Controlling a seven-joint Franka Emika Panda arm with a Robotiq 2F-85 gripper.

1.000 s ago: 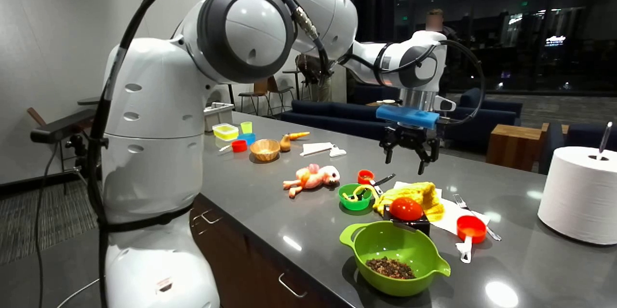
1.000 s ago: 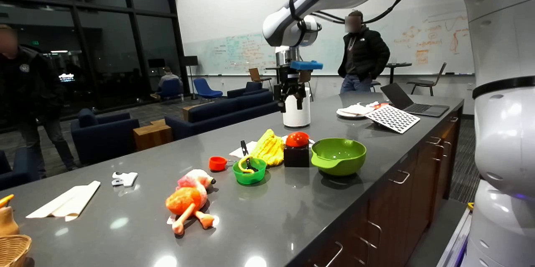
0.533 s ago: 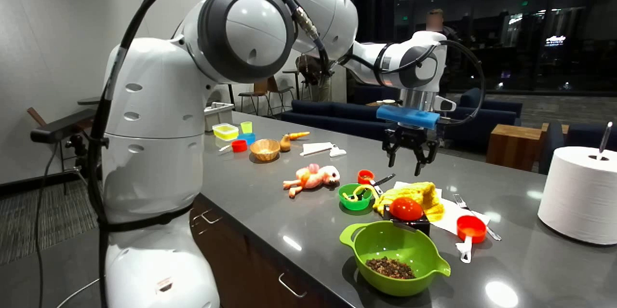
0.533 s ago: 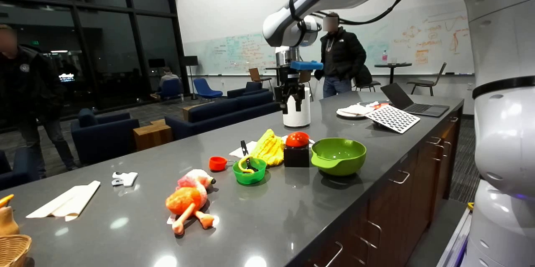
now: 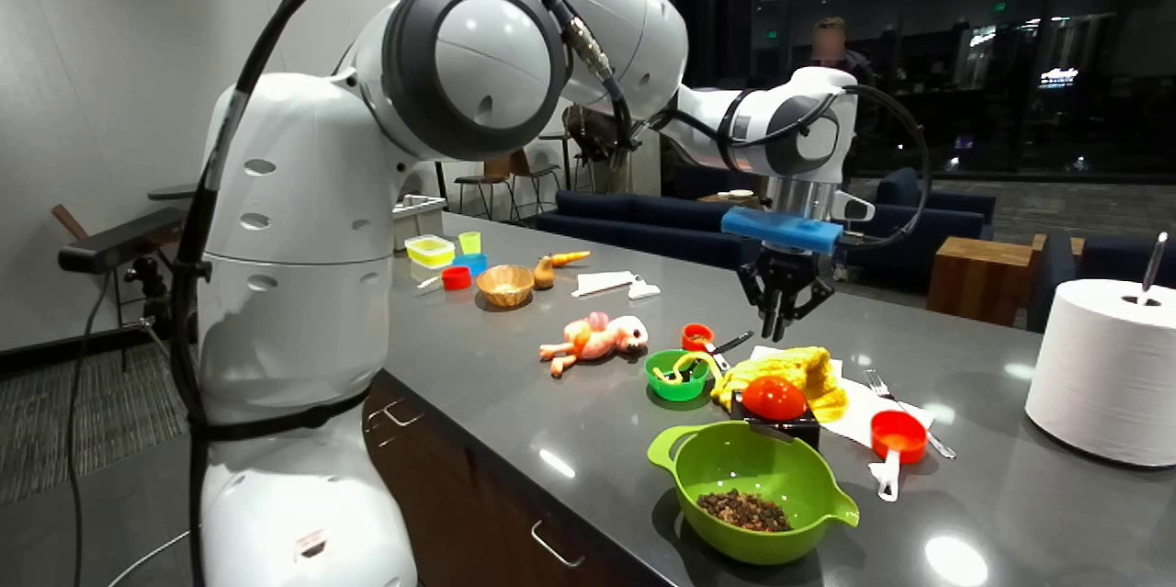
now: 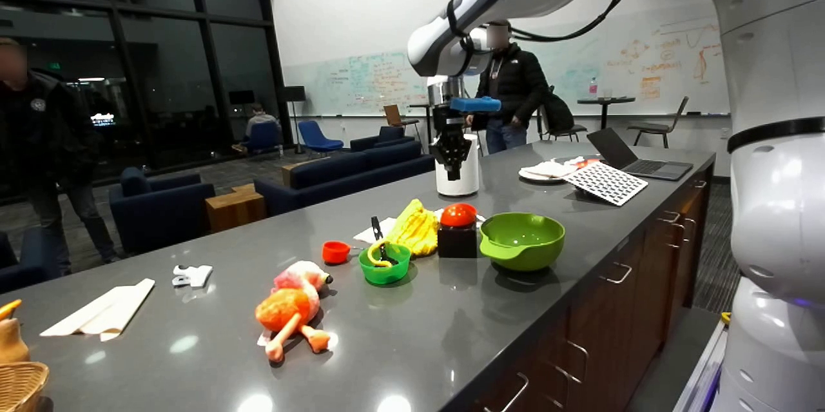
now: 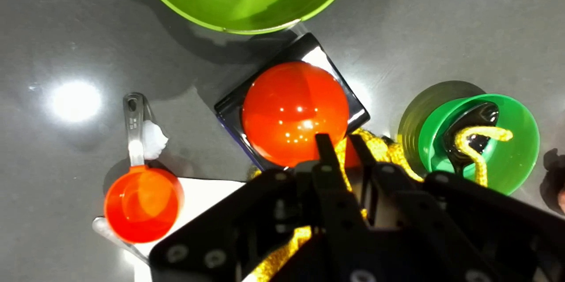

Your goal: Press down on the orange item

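Seen past a green spouted bowl on a gray counter: hovering above an orange-red dome button atop a black box, with gripper jaws all but touching, before navy sofas and dark windows.

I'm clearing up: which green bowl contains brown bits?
The large, spouted, lime-green plastic bowl; the small, round, emerald-green plastic bowl has a black, glossy utensil instead.
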